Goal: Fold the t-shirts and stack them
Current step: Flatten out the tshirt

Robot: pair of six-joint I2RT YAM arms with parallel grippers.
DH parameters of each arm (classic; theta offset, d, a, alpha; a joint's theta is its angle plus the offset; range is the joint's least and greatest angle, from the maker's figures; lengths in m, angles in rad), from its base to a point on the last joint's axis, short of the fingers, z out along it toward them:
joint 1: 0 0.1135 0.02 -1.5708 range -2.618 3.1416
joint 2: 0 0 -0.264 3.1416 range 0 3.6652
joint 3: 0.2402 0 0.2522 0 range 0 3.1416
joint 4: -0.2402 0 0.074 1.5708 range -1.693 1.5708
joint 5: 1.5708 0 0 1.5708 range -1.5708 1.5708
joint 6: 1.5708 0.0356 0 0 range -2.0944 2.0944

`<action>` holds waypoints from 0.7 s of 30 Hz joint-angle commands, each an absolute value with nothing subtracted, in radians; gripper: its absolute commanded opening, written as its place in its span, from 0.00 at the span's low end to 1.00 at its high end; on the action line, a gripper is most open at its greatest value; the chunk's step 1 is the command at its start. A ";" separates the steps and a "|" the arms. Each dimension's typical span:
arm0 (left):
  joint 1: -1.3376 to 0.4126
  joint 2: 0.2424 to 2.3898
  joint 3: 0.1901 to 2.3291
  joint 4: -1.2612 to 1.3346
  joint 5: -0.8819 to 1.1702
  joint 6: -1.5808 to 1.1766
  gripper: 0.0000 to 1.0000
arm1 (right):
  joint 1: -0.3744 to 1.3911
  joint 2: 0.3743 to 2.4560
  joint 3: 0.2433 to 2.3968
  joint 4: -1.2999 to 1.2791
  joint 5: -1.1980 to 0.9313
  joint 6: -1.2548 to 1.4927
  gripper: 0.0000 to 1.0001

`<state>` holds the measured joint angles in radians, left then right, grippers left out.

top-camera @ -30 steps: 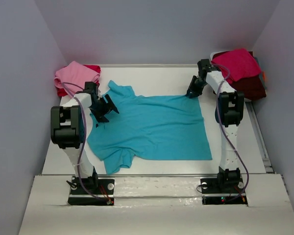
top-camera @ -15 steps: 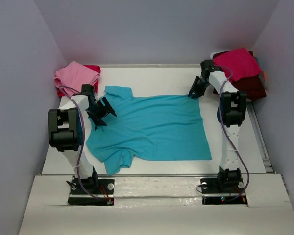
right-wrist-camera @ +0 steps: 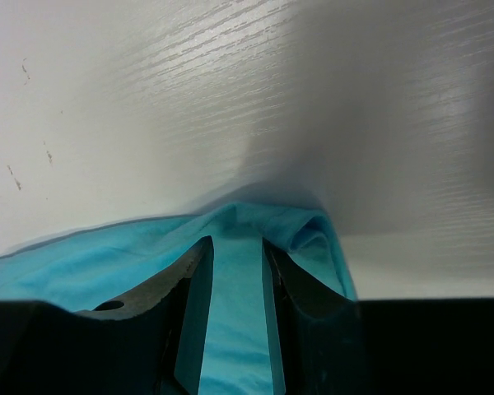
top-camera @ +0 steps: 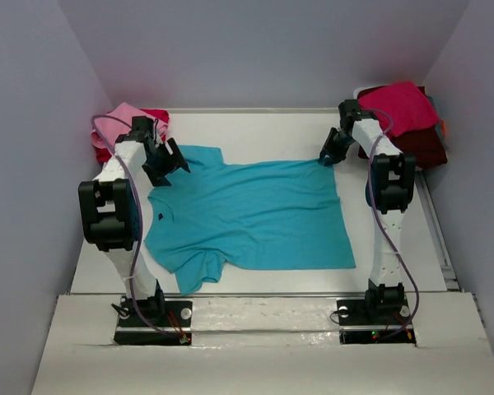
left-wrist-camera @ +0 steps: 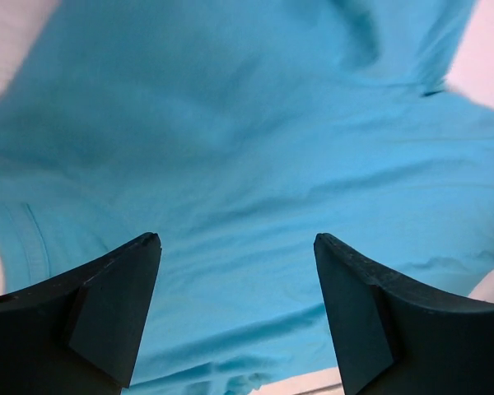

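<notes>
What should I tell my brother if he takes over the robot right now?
Left gripper: open, over the far left part of the turquoise t-shirt, holding nothing.
Right gripper: partly open at the turquoise t-shirt's far right corner.
The turquoise t-shirt lies spread flat on the table. Pink t-shirt on red t-shirt far left; crimson t-shirt on maroon t-shirt far right.
Done: shirt laid out. Left: fold it, then stack it.

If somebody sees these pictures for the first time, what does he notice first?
The turquoise t-shirt spread flat across the middle of the table. The right gripper is partly open at its far right corner; the left gripper hangs open above its far left part. A pink pile and a crimson pile sit in the far corners.
</notes>
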<state>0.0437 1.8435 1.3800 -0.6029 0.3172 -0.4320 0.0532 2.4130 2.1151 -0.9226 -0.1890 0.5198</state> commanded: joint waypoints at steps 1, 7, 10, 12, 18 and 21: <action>0.015 1.876 1.530 -0.647 0.278 -0.365 0.87 | 0.044 2.421 2.181 -0.960 -0.183 0.502 0.36; -0.021 2.014 1.696 -0.661 0.261 -0.357 0.87 | 0.044 2.413 2.207 -0.969 -0.190 0.499 0.36; -0.043 2.074 1.761 -0.663 0.258 -0.365 0.87 | 0.044 2.404 2.215 -0.947 -0.282 0.499 0.36; -0.043 2.106 1.775 -0.644 0.259 -0.374 0.87 | 0.044 2.402 2.217 -0.913 -0.397 0.497 0.36; -0.052 2.138 1.786 -0.617 0.267 -0.400 0.87 | 0.093 2.459 2.282 -0.822 -0.639 0.528 0.36; -0.052 2.132 1.776 -0.607 0.261 -0.408 0.87 | 0.141 2.514 2.373 -0.811 -0.702 0.558 0.37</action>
